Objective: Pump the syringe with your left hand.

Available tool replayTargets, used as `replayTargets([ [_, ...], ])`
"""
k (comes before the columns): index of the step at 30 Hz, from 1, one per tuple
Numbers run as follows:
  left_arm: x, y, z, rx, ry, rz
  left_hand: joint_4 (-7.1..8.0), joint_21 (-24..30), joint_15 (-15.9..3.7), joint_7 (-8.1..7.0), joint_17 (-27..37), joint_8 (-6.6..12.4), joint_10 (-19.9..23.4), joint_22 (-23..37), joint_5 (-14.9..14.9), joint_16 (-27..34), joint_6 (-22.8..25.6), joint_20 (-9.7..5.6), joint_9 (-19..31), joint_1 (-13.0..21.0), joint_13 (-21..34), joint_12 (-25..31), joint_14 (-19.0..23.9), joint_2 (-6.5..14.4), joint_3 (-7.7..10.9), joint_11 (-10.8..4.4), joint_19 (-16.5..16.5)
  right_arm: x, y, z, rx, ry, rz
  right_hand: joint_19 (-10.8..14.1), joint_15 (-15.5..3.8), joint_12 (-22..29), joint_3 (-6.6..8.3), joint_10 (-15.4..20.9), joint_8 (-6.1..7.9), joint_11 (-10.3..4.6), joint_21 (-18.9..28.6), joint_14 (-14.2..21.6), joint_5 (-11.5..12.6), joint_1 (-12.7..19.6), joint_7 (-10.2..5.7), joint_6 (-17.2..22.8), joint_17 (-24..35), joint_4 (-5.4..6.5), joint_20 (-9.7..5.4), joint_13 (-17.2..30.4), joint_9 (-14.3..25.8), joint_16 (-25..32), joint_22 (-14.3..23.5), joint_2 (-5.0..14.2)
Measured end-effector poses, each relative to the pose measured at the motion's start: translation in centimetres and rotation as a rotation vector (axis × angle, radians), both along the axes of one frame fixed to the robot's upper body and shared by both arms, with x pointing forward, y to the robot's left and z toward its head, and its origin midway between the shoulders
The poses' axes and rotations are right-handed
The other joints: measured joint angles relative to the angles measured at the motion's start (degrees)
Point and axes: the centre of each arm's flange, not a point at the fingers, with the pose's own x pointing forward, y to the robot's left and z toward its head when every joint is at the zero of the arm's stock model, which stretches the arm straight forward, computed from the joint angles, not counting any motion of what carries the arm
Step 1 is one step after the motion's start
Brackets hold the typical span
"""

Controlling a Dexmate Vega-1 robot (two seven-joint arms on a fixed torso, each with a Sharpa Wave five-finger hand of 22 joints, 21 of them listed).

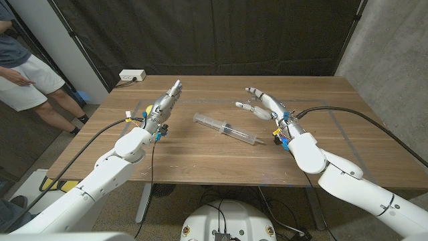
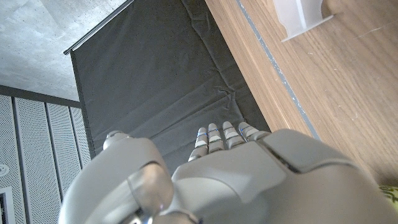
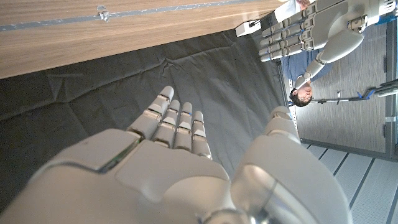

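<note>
- Step in hand, as I judge it: the approach. The syringe [image 1: 227, 128] is not yet touched, and pumping has not begun.
- Left hand [image 1: 165, 104]: fingers straight and close together, pointing away over the table [image 1: 200, 150], holding nothing. It appears to stand on its edge.
- Right hand [image 1: 262, 105]: fingers spread loosely, thumb apart, holding nothing.
- Syringe lies on the table between the two hands, apart from both. Its plunger end is nearer the left hand's fingers, off to their inner side; its thin end points towards the right hand's wrist.
- Next move calls for: bring the right hand down and in to the syringe, the left hand staying where it is.
- Look of the syringe: clear plastic, long and slim, lying flat and slanted. I cannot tell how far the plunger is out.
</note>
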Motion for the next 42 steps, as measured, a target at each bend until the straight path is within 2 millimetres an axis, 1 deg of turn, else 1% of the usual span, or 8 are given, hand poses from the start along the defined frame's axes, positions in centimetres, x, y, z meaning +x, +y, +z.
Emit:
replayTargets([
  [10, 0.0, 0.0, -0.1, -0.001, 0.003, 0.001, 0.00, 0.0, 0.00, 0.00, 0.0, 0.00, 0.0, 0.0, -0.5, 0.0, 0.0, 0.00, 0.0, 0.2, 0.0, 0.0, 0.0, 0.2, 0.00, 0.00, 0.0, 0.0, 1.0, -0.1, -0.055, 0.007, -0.017, 0.2, -0.32, 0.0, 0.00, 0.8, 0.00, 0.18, 0.0, 0.3, 0.0, 0.8, 0.00, 0.0, 0.0, 0.00, 0.22, 0.0, 0.3, 0.0, 0.2, -0.36],
  [14, 0.0, 0.0, -0.1, 0.000, 0.003, 0.002, 0.00, 0.0, 0.00, 0.00, 0.0, 0.00, 0.0, 0.0, -0.5, 0.0, 0.0, 0.00, 0.0, 0.2, 0.0, 0.0, 0.0, 0.2, 0.00, 0.00, 0.0, 0.2, 1.2, -0.2, -0.072, 0.010, -0.025, 0.2, -0.32, 0.0, 0.00, 1.1, 0.00, -0.13, 0.0, 0.3, 0.0, 0.9, 0.01, 0.0, 0.0, 0.00, 0.22, 0.0, 0.3, 0.0, 0.2, -0.43],
  [18, 0.0, 0.0, -0.1, 0.002, 0.001, 0.001, 0.00, 0.0, 0.00, 0.00, 0.0, 0.00, 0.0, 0.0, -0.5, 0.0, 0.0, 0.00, 0.0, 0.6, 0.0, 0.0, 0.0, 0.6, 0.00, 0.00, 0.0, 0.3, 1.3, -0.4, -0.086, 0.013, -0.038, 0.2, -0.31, 0.0, 0.00, 1.2, 0.00, -0.26, 0.0, 0.3, 0.0, 1.4, 0.01, 0.0, 0.0, 0.00, 0.22, 0.0, 0.3, 0.0, 0.2, -0.50],
  [27, -0.3, -0.4, 0.2, 0.012, -0.004, -0.001, 0.00, 0.0, 0.00, 0.00, 0.0, 0.00, 0.0, 0.0, -0.5, 0.0, 0.0, 0.00, 0.0, 0.6, 0.0, 0.0, 0.0, 0.6, 0.00, 0.00, 0.0, 0.7, 1.5, -1.0, -0.110, 0.016, -0.068, 0.4, -0.31, 0.4, 0.16, 1.5, 0.00, -0.54, 0.0, 0.3, 0.0, 2.2, 0.01, 0.0, 0.0, 0.17, 0.00, 0.0, 0.3, -0.3, 0.1, -0.81],
  [29, -0.3, -0.5, 0.2, 0.014, -0.003, -0.001, 0.00, 0.0, 0.00, 0.00, 0.0, 0.00, 0.0, 0.0, -0.5, 0.0, 0.0, 0.00, 0.0, 0.6, 0.0, 0.0, 0.0, 0.6, 0.00, 0.00, 0.0, 0.8, 1.5, -1.1, -0.113, 0.017, -0.074, 0.5, -0.31, 0.4, 0.16, 1.5, 0.00, -0.54, 0.0, 0.3, 0.4, 2.2, 0.01, 0.0, 0.0, 0.17, -0.09, 0.0, 0.3, -0.2, 0.1, -0.81],
  [31, -0.3, -0.5, 0.2, 0.015, -0.003, -0.002, 0.00, 0.0, 0.00, 0.00, 0.0, 0.00, 0.0, 0.0, -0.5, 0.0, 0.0, 0.00, 0.0, 0.6, 0.0, 0.0, 0.0, 0.6, 0.00, 0.00, 0.0, 0.9, 1.5, -1.2, -0.119, 0.018, -0.084, 0.5, -0.31, 0.4, 0.16, 1.5, -0.25, -0.54, 0.0, 0.3, 0.4, 2.4, 0.01, 0.0, 0.0, 0.17, -0.09, 0.0, 0.3, -0.2, 0.1, -1.04],
  [39, -0.4, -0.6, 0.2, 0.018, -0.004, -0.001, -0.25, 0.0, 0.00, 0.00, 0.0, 0.00, 0.0, 0.0, -0.5, 0.0, 0.0, 0.00, 0.0, 0.5, 0.0, 0.0, 0.0, 0.5, -0.25, 0.00, 0.0, 1.3, 1.6, -1.8, -0.143, 0.022, -0.116, 0.5, -0.44, 0.4, 0.32, 1.5, -0.25, -0.53, 0.0, 0.4, 0.4, 3.2, 0.01, 0.0, 0.0, 0.01, -0.10, 0.0, 0.3, -0.2, 0.1, -0.81],
  [42, -0.5, -0.6, 0.2, 0.018, -0.004, -0.002, -0.25, 0.0, 0.00, 0.00, 0.0, 0.00, 0.0, 0.0, -0.5, 0.0, 0.0, 0.00, 0.0, 0.5, 0.0, 0.0, 0.0, 0.5, -0.25, 0.00, 0.0, 1.3, 1.7, -1.9, -0.153, 0.022, -0.125, 0.5, -0.61, 0.4, 0.32, 1.8, -0.25, -0.84, 0.0, 0.6, 0.4, 3.7, 0.01, 0.0, 0.0, 0.01, -0.09, 0.0, 0.3, -0.2, 0.1, -0.83],
])
